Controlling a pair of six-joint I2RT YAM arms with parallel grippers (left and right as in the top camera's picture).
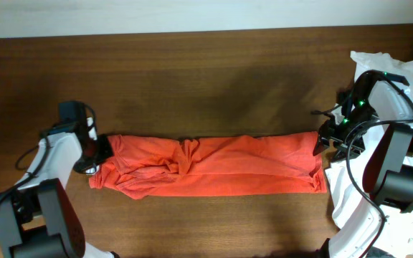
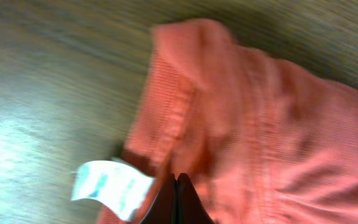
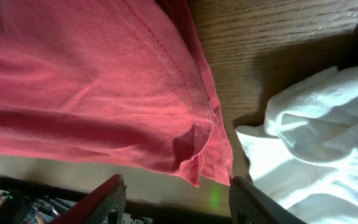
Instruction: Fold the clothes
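Note:
The orange-red T-shirt [image 1: 214, 166] lies folded into a long strip across the middle of the table. My left gripper [image 1: 95, 152] is at its left end. In the left wrist view the jaws [image 2: 176, 179] are pressed shut on the shirt's fabric [image 2: 278, 124] near the collar, beside a white label [image 2: 110, 186]. My right gripper [image 1: 328, 143] is at the shirt's right end. In the right wrist view its jaws [image 3: 176, 190] are open and empty, just short of the shirt's hem corner [image 3: 197, 162]. White T-shirts [image 1: 386, 68] are piled at the right.
The white pile [image 3: 316, 137] lies close to the right finger and reaches the front right of the table [image 1: 346, 193]. Bare wooden table [image 1: 206, 79] runs behind the shirt, and a narrower strip in front of it.

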